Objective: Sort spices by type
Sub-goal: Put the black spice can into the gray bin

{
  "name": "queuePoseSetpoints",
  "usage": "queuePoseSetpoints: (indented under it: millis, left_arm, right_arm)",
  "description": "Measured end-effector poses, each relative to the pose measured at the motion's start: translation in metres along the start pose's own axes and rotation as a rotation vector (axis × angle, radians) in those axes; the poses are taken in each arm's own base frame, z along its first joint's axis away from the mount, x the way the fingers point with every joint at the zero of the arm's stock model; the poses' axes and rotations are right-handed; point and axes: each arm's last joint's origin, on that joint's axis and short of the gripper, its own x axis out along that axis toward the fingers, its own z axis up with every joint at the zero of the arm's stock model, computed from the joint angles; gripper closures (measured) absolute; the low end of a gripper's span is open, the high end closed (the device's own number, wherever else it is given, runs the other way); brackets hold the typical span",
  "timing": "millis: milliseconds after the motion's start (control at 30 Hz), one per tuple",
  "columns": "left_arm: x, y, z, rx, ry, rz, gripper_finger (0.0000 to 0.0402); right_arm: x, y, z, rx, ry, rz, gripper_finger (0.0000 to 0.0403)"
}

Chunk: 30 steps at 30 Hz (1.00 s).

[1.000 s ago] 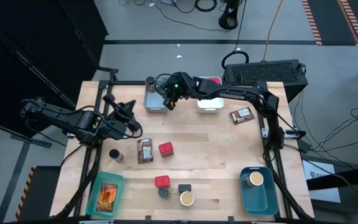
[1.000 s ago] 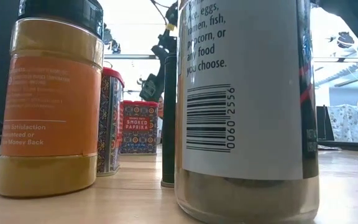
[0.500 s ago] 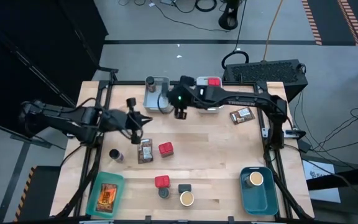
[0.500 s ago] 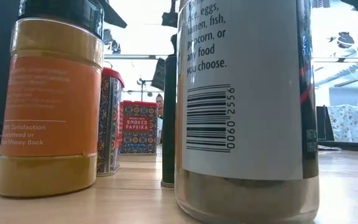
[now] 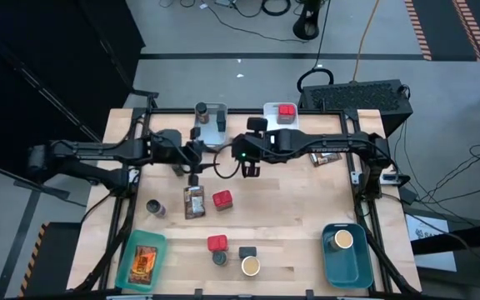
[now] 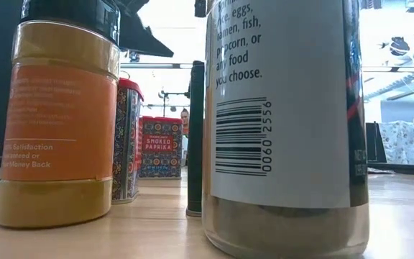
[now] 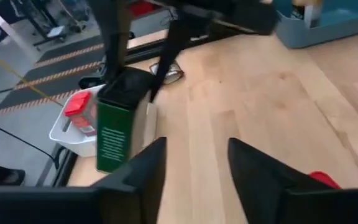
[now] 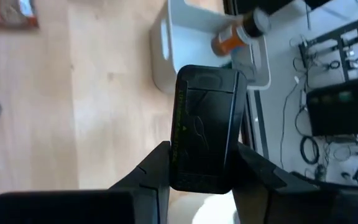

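My right gripper [image 5: 252, 169] hangs over the middle of the table, shut on a green tin with a black lid [image 8: 204, 137], which also shows in the left wrist view [image 7: 120, 121]. My left gripper [image 7: 194, 180] is open and holds nothing. It reaches in from the table's left [image 5: 197, 171], just left of the tin. On the table stand a brown packet [image 5: 194, 202], a red tin [image 5: 222, 199], a second red tin [image 5: 217, 243], a dark jar [image 5: 155, 207] and a tan-topped jar [image 5: 251, 267]. My right gripper pinches the green tin at its black lid end [image 8: 185, 93], one finger on each of two opposite sides. The fingers [image 7: 114, 43] come from above, pointing down. The tin hangs upright below them and looks clear of the table.
A grey bin [image 5: 210, 133] with a jar and a white bin [image 5: 280, 118] with a red tin stand at the far edge. A teal bin [image 5: 142, 260] holds a packet at near left. A blue bin [image 5: 343, 250] holds a tan-topped jar at near right. Another packet [image 5: 325, 154] lies at the right.
My right gripper has moved from the grey bin at the far edge toward the table's middle and the near edge. My left gripper has moved toward the table's right, closing in on the right gripper.
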Motion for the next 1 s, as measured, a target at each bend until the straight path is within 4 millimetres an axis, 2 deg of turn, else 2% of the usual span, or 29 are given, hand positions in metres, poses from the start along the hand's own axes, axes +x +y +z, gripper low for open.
queuePoseSetpoints:
  millis: [133,267,600,733,1000]
  left_arm:
    - [0.011,0.007,-0.005,-0.006,0.023,0.099,0.018]
    - [0.019,0.015,-0.01,0.003,0.038,0.17,0.0158]
    - [0.042,0.029,-0.024,0.014,0.055,0.212,0.0155]
    - [0.045,0.033,-0.028,0.008,0.063,0.227,0.0155]
    - [0.048,0.031,-0.025,0.043,-0.022,0.086,0.0158]
  right_arm:
    - [-0.001,0.001,0.005,-0.003,-0.048,-0.008,0.0296]
    - [-0.001,0.0,0.009,-0.02,-0.082,-0.012,0.0296]
    - [0.0,-0.001,0.01,-0.046,-0.105,0.024,0.0296]
    - [-0.001,-0.001,0.012,-0.045,-0.123,0.035,0.0296]
    - [-0.001,0.0,0.015,-0.076,-0.175,0.104,0.0296]
